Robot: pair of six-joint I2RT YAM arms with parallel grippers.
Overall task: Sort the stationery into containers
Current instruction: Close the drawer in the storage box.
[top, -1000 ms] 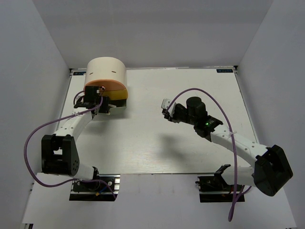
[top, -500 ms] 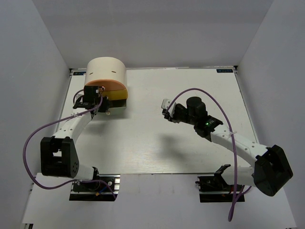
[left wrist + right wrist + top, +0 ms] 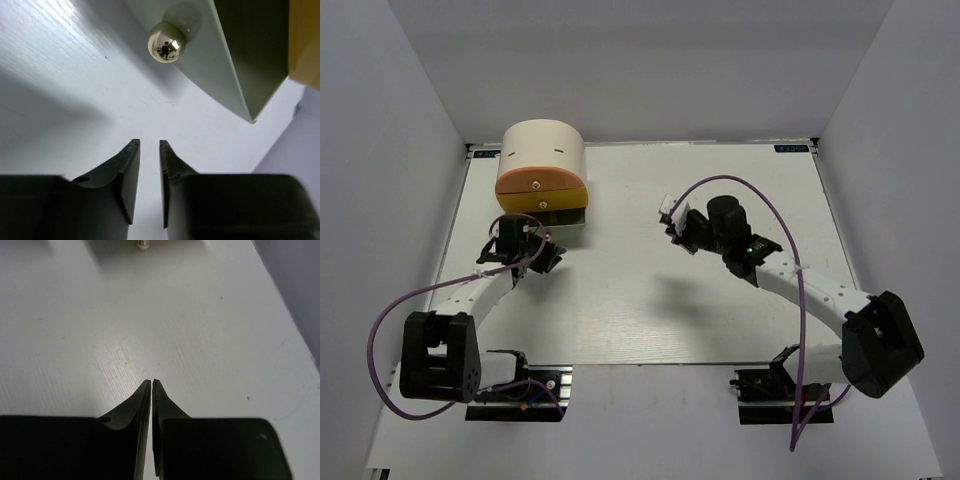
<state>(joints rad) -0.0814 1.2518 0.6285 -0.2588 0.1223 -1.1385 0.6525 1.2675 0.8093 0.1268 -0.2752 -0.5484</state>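
I am backing the left gripper (image 3: 149, 144) off the drum (image 3: 542, 148) — jaws barely apart, empty | right gripper (image 3: 151, 382) just starting to open, empty — over the table (image 3: 650, 195).

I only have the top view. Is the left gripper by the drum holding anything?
Observer: No. In the left wrist view, the left gripper has a narrow gap between its jaws, with nothing in it.
Operator: What's ahead of it?
Observer: A shiny round knob on a grey-green tray. It is just beyond the gripper and not touching it.
Operator: And the right one?
Observer: In the right wrist view, the right gripper is shut, with its tips together and nothing between them.
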